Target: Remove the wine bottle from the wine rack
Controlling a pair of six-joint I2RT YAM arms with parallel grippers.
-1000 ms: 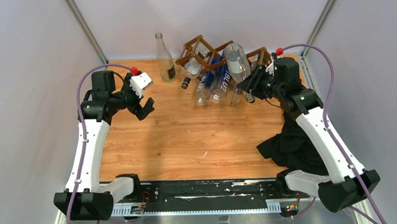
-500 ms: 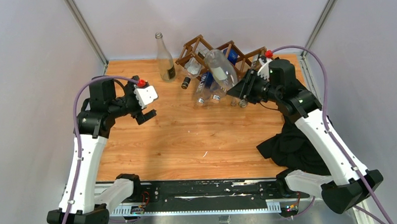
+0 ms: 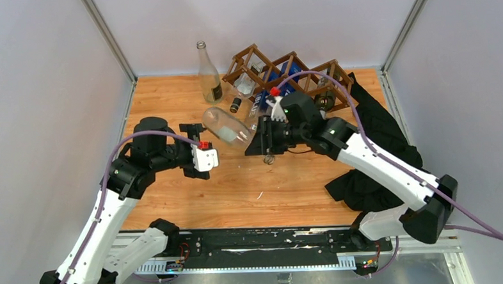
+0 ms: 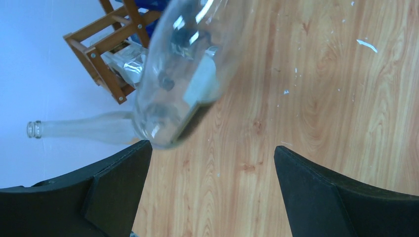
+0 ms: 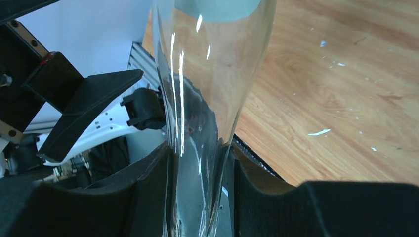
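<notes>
Clear glass wine bottle (image 3: pixel 228 127) hangs tilted over the wooden desk (image 3: pixel 238 187), neck clamped in the right pincer (image 3: pixel 260 141); left pincer (image 4: pixel 212 163) spread wide just beside its base.

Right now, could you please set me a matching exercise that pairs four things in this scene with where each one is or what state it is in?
Column one:
1. wine bottle
2. upright bottle
3. black cloth
4. left gripper

Column two:
A. stands on the table, left of the wine rack
B. open and empty, facing a bottle's base
C. lies crumpled at the table's right edge
D. held by its neck in the right gripper, off the table

Pairs: 1-D, 2-A, 3-C, 4-B
</notes>
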